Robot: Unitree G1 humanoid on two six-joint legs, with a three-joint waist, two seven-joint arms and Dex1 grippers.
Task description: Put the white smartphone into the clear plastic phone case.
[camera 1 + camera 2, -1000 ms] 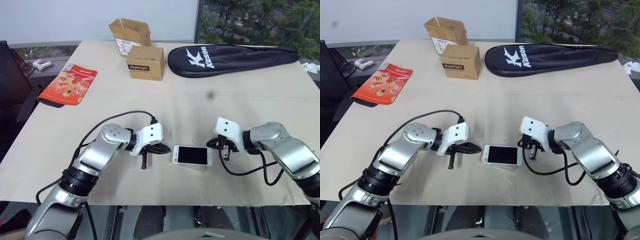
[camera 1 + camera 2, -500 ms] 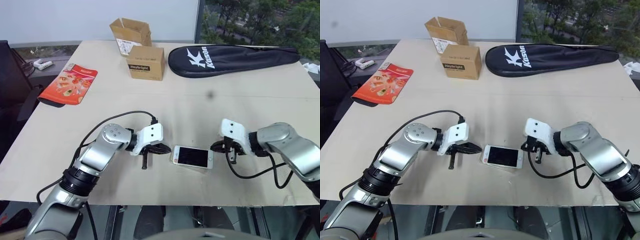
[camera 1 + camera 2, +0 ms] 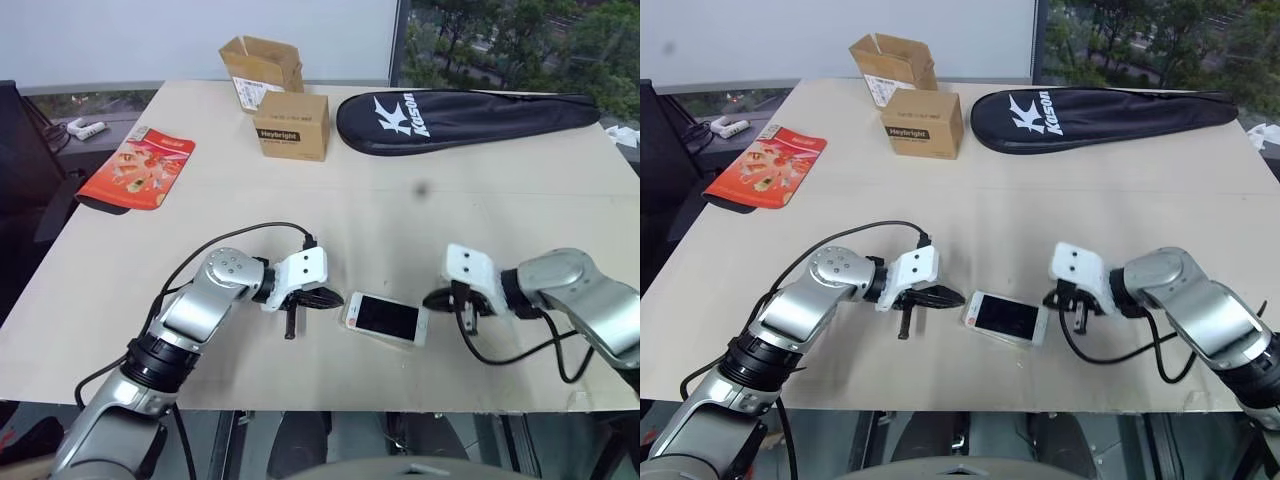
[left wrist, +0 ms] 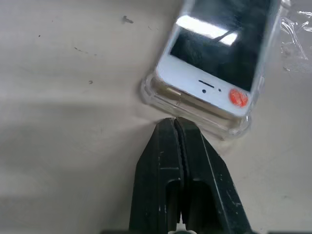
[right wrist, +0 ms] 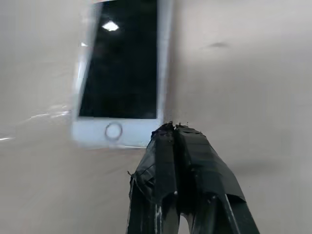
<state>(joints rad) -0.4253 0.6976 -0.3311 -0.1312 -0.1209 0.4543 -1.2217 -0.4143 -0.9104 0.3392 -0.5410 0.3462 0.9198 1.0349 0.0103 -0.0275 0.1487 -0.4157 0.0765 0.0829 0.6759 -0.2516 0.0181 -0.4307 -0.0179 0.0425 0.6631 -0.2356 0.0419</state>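
The white smartphone (image 3: 385, 318) lies screen up near the table's front edge, slightly askew, sitting in the clear plastic phone case (image 4: 152, 95). The case's rim shows around the phone's speaker end, which seems to ride a little above that rim. My left gripper (image 3: 333, 300) is shut, and its tips (image 4: 174, 122) rest against the case's end on the left. My right gripper (image 3: 431, 300) is also shut, and its tips (image 5: 170, 127) sit at the corner of the home-button end of the phone (image 5: 122, 73).
Two cardboard boxes (image 3: 262, 65) (image 3: 292, 125) and a black racket bag (image 3: 465, 115) stand at the back of the table. A red packet (image 3: 137, 170) lies at the far left. The table's front edge (image 3: 330, 405) runs just below the phone.
My right gripper has drawn back toward the near right. The phone's right end has swung slightly toward the front edge. The left gripper has stayed put.
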